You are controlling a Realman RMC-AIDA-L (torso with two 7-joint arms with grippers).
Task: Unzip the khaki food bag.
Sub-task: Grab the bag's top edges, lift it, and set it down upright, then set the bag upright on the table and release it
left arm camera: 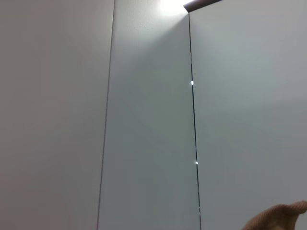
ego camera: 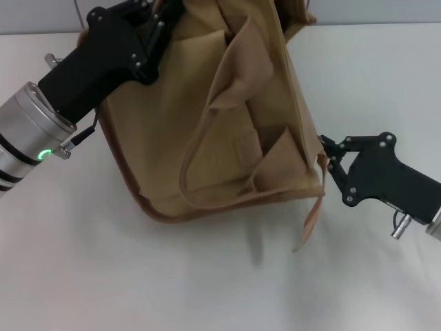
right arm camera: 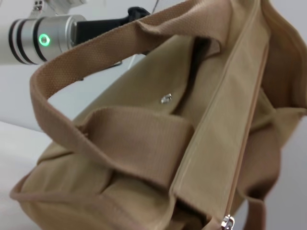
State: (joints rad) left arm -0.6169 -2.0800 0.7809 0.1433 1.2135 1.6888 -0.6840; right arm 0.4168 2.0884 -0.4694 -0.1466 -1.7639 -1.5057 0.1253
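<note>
The khaki food bag (ego camera: 227, 124) lies tilted on the white table, one webbing handle looping toward me. My left gripper (ego camera: 160, 15) is at the bag's far top corner and is shut on the fabric there. A scrap of khaki cloth (left arm camera: 280, 219) shows in the left wrist view. My right gripper (ego camera: 325, 160) is at the bag's near right end, its fingers closed around the zipper end. The right wrist view shows the silver zipper pull (right arm camera: 227, 222) close in, the zipper line (right arm camera: 247, 129) running away from it, and a front snap (right arm camera: 166, 98).
A loose khaki strap (ego camera: 310, 221) hangs from the bag's right end onto the white table (ego camera: 207, 283). My left arm (ego camera: 41, 131) crosses the table's left side. The left wrist view faces grey wall panels (left arm camera: 144, 120).
</note>
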